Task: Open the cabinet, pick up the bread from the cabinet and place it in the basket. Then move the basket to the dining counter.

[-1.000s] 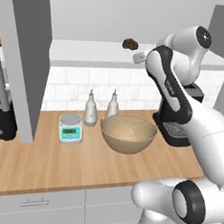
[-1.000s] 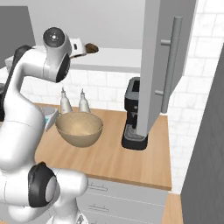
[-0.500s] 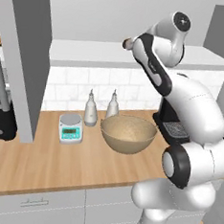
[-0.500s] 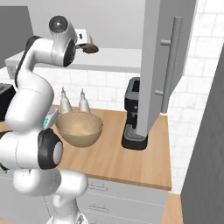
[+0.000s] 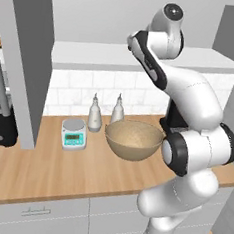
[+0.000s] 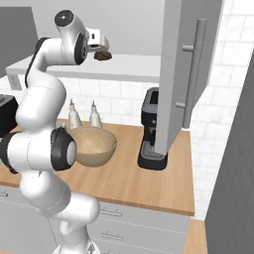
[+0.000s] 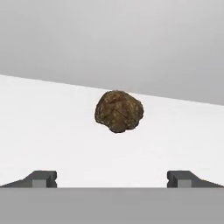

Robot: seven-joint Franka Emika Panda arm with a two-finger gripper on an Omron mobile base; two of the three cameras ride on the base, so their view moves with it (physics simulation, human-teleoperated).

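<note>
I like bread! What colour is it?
Dark brown bread, mottled; the hand view shows it best.

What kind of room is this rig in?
A kitchen, rendered in simulation: a wooden counter backed by white tile, a coffee machine and scale on it, and an open wall cabinet with bread on its shelf.

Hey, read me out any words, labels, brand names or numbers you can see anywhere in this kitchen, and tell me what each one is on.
No readable text anywhere.
Kitchen scale: its green display shows no legible digits, too small and blurred.
Coffee machine, bottles and cabinet door: no labels or brand marks.
</note>
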